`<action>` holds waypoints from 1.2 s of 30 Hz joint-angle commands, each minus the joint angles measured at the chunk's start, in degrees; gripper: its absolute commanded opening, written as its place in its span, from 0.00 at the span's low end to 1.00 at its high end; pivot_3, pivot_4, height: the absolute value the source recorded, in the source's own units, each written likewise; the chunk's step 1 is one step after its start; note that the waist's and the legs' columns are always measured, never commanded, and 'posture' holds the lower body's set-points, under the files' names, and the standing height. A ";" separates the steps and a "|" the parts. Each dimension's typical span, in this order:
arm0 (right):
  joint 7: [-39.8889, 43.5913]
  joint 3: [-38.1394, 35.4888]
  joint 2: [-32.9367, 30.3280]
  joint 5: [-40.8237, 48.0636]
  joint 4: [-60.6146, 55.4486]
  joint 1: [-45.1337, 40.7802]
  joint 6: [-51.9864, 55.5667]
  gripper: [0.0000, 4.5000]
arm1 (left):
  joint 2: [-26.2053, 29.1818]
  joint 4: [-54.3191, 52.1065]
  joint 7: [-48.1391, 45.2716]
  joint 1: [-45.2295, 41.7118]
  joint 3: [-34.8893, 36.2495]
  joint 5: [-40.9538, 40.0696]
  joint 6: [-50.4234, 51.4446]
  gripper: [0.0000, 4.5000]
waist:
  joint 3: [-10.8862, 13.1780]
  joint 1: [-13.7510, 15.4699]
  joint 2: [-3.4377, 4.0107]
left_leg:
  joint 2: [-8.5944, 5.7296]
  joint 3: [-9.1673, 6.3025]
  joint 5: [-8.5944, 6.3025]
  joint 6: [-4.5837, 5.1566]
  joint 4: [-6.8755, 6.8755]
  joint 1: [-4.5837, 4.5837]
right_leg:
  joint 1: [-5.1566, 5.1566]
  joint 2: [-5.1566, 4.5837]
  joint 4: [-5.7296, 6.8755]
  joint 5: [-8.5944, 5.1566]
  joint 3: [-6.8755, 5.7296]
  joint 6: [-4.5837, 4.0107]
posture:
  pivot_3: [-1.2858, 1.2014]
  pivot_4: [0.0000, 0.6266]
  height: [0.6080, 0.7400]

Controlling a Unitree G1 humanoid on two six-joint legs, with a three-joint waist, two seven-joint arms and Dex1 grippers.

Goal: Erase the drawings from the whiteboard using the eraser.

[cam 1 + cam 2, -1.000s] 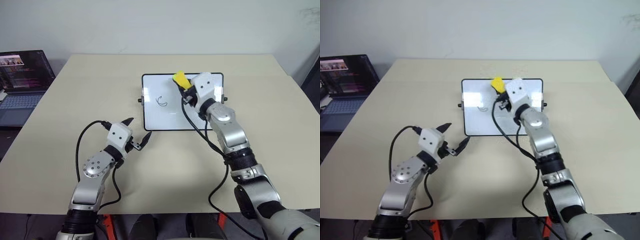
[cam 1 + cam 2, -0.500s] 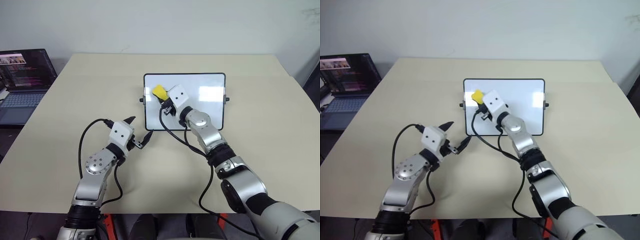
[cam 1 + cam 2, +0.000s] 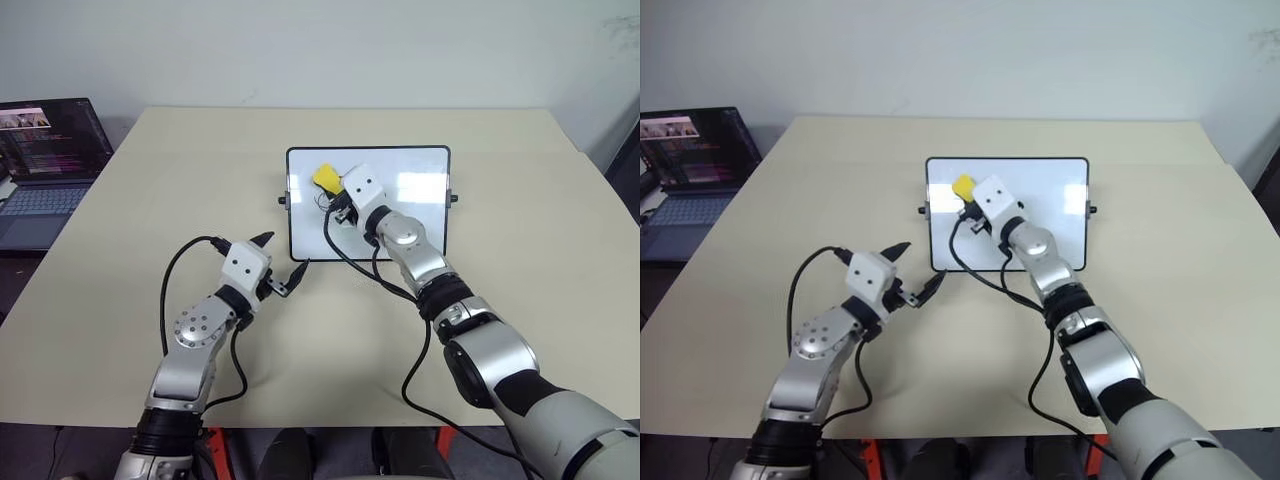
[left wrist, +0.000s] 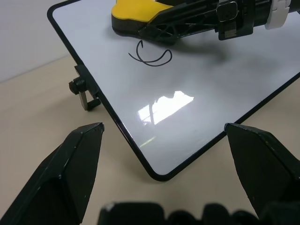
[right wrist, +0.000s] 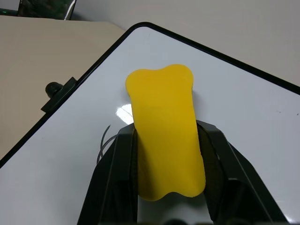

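yellow eraser [image 5: 165,136], clamped in the right gripper [image 3: 340,200], has swept left across the whiteboard [image 3: 420,215]; only a curved drawing [image 4: 151,57] remains, just beside it. left gripper [image 3: 282,262] waits open nearby.

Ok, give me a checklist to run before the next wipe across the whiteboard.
1. Eraser gripped in the right hand: ok, both fingers clamp its sides.
2. Eraser over the whiteboard: ok, near its left end.
3. Drawings left to erase: not ok, a curved black mark sits right beside the eraser.
4. Eraser pressed flat on the board: cannot tell; it looks to be on the surface.
5. Left hand clear of the wiping path: ok, open, just off the board's near left corner over the table.
6. Board braced against sliding: not ok, nothing holds it.
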 commanded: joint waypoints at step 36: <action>9.40 3.16 -9.27 -2.77 -34.49 22.17 13.82 0.31 | -0.27 -3.77 0.96 -0.32 0.23 -0.29 0.63 1.00 | -0.03 0.33 -0.02 | -0.01 -0.09 0.00 0.00 0.08 0.07 | 0.12 0.00 0.02 0.02 -0.05 -0.02 | 0.52 0.24 1.00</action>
